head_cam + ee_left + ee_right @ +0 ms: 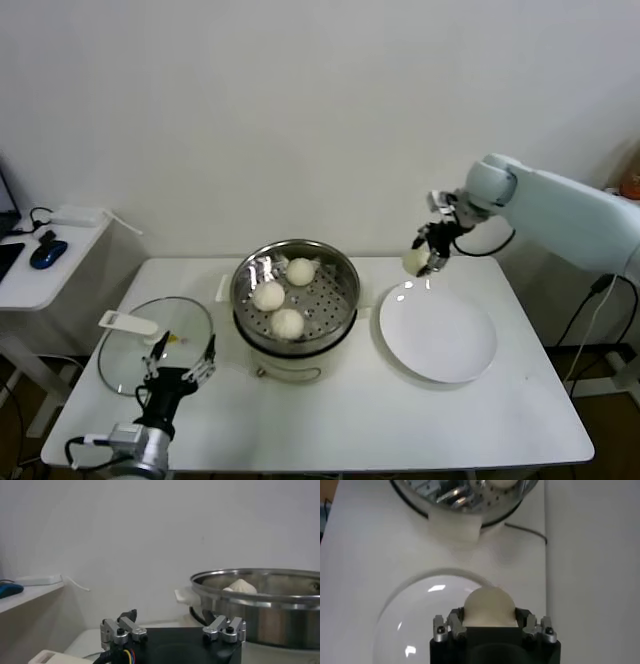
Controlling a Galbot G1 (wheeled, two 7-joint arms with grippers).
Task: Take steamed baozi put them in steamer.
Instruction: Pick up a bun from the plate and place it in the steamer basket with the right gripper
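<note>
The steamer [296, 300] is a shiny steel pot on a white base at the table's middle. Three baozi lie on its perforated tray [318, 304]: one at the back [300, 271], one at the left [268, 295], one at the front [287, 323]. My right gripper [428, 256] is shut on the fourth baozi [416, 261] and holds it in the air above the far edge of the white plate [437, 333]. In the right wrist view the baozi [488, 606] sits between the jaws. My left gripper [178, 365] is open and empty, high above the front left.
A round glass lid [155, 345] with a white handle lies left of the steamer, just behind my left gripper. A side table with a blue mouse [47, 253] stands at the far left. The left wrist view shows the steamer's rim [255, 597] close by.
</note>
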